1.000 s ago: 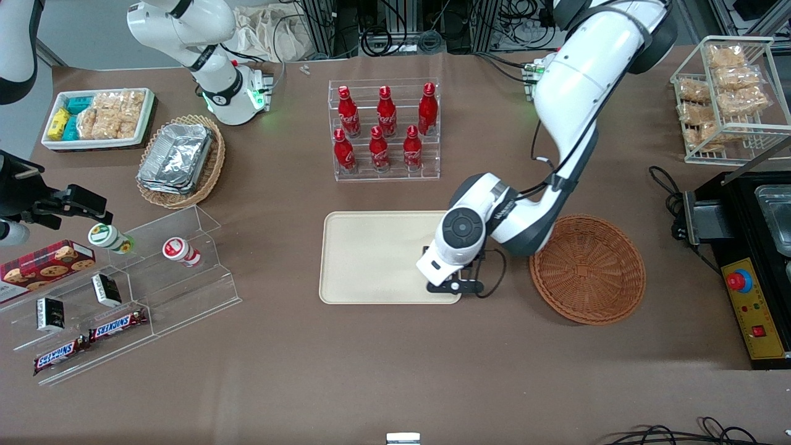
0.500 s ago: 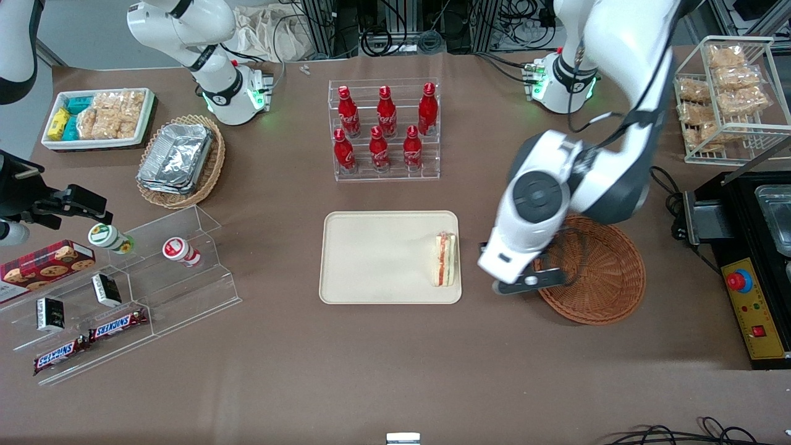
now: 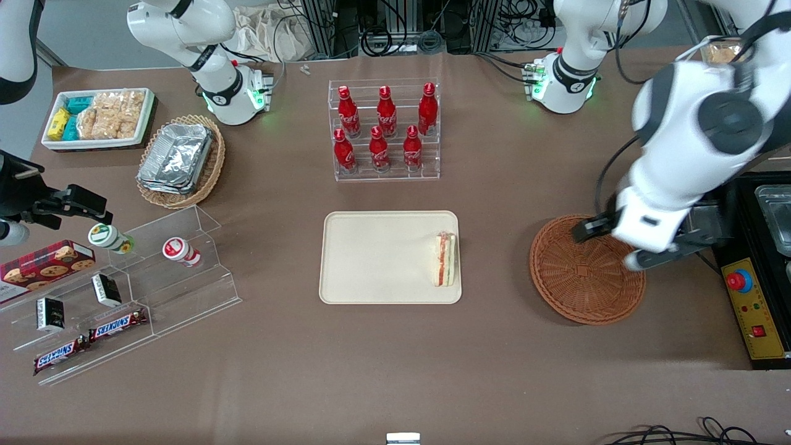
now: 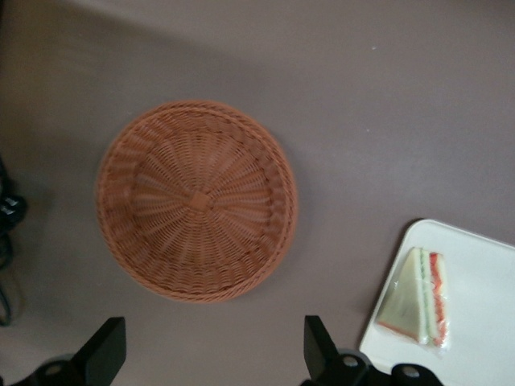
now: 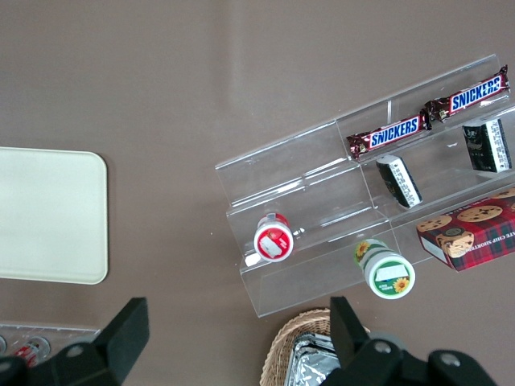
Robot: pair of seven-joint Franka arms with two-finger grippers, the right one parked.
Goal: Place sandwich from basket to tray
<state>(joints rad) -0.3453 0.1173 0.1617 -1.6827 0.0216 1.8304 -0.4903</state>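
The sandwich (image 3: 446, 259) lies on its side on the cream tray (image 3: 377, 256), at the tray's edge nearest the basket (image 3: 587, 272). It also shows in the left wrist view as a wrapped wedge (image 4: 418, 297) on the tray's corner (image 4: 483, 338). The reddish-brown wicker basket (image 4: 197, 201) is empty. My gripper (image 4: 213, 354) is open with nothing between its fingers. It hangs high above the basket's rim toward the working arm's end of the table, well apart from the sandwich.
A clear rack of red bottles (image 3: 384, 130) stands farther from the front camera than the tray. A black box with a red button (image 3: 751, 296) sits beside the basket. A wire rack of snacks (image 3: 723, 93) stands farther back. An acrylic shelf (image 3: 123, 290) lies toward the parked arm's end.
The gripper let go of the sandwich on the tray, then rose and swung away over the basket toward the working arm's end. The sandwich stays where it was set.
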